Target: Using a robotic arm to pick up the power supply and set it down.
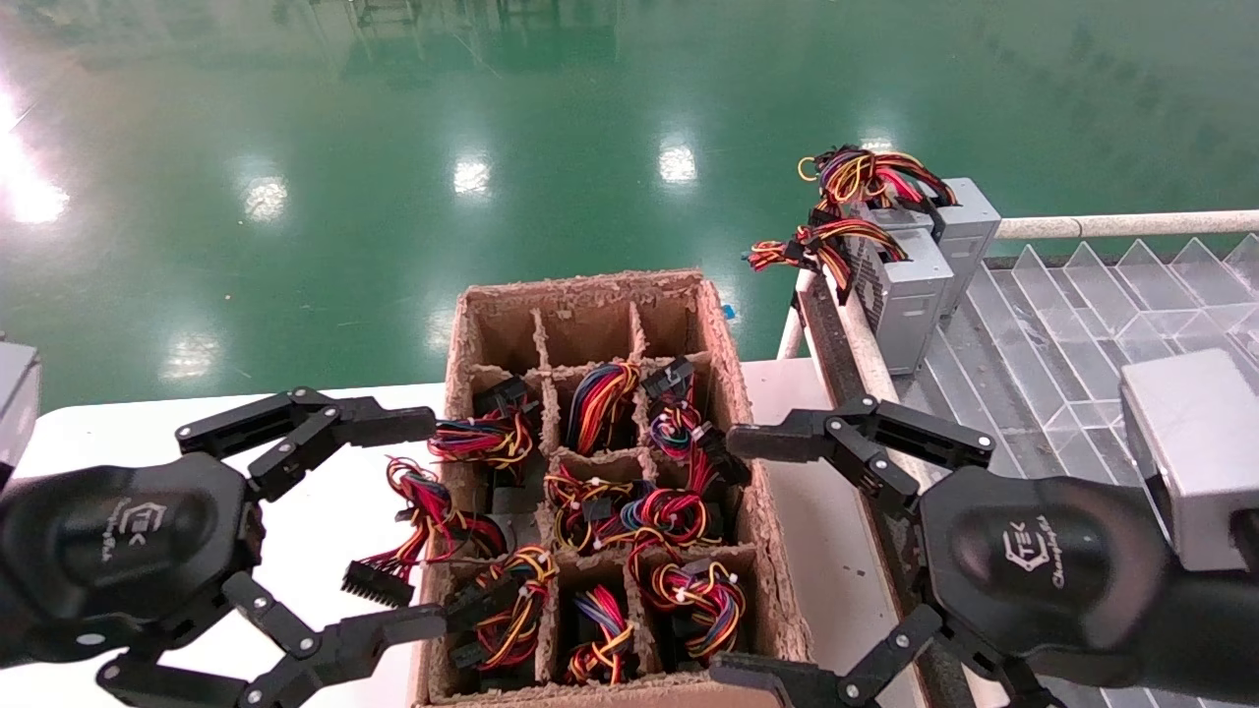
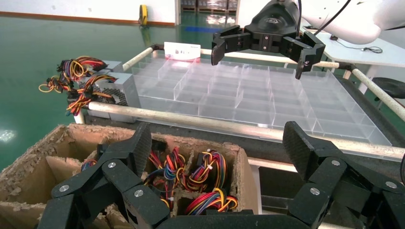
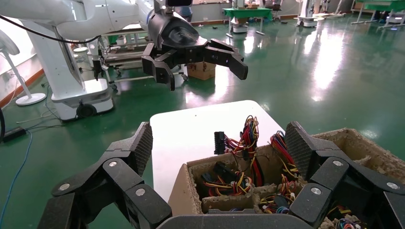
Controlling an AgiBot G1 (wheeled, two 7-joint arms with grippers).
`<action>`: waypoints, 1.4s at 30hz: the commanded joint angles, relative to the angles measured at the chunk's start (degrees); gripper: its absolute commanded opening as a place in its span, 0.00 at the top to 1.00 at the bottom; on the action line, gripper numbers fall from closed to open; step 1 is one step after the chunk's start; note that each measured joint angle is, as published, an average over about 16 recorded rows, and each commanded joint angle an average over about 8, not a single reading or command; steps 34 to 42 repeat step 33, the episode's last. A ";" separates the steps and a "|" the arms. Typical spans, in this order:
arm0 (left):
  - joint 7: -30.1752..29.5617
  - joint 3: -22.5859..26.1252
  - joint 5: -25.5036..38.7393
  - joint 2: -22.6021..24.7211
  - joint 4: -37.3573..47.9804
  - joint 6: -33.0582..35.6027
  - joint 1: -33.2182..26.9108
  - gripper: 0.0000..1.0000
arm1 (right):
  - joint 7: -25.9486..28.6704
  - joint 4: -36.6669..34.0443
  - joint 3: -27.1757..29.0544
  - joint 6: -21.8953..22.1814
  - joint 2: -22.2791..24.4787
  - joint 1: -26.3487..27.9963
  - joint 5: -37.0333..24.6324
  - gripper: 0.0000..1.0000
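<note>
Two power supplies (image 2: 107, 88) show beside left-wrist's clear tray (image 2: 248, 102).

Left claw (image 2: 217, 164) spread wide above cardboard box (image 2: 43, 162) of wired units, right claw (image 2: 267, 45) gaping by the box's right edge

The floor (image 1: 393, 128) was glossy green. The box (image 1: 590, 295) was rough brown, its wires (image 1: 679, 511) red, yellow, orange, blue, purple and black. Two grey supplies (image 1: 910, 295) had a perforated side. The grippers (image 1: 408, 521) were black with white logos; the table (image 1: 325, 511) was white, the tray (image 1: 1062, 315) clear.
</note>
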 commanded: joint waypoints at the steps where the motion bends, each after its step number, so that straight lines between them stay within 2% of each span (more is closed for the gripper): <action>1: 0.00 0.00 0.00 0.00 0.00 0.00 0.00 0.00 | 0.00 0.00 0.00 0.00 0.00 0.00 0.00 0.00; 42: 0.00 0.00 0.00 0.00 0.00 0.00 0.00 0.00 | 0.00 0.00 0.00 0.00 0.00 0.00 0.00 0.00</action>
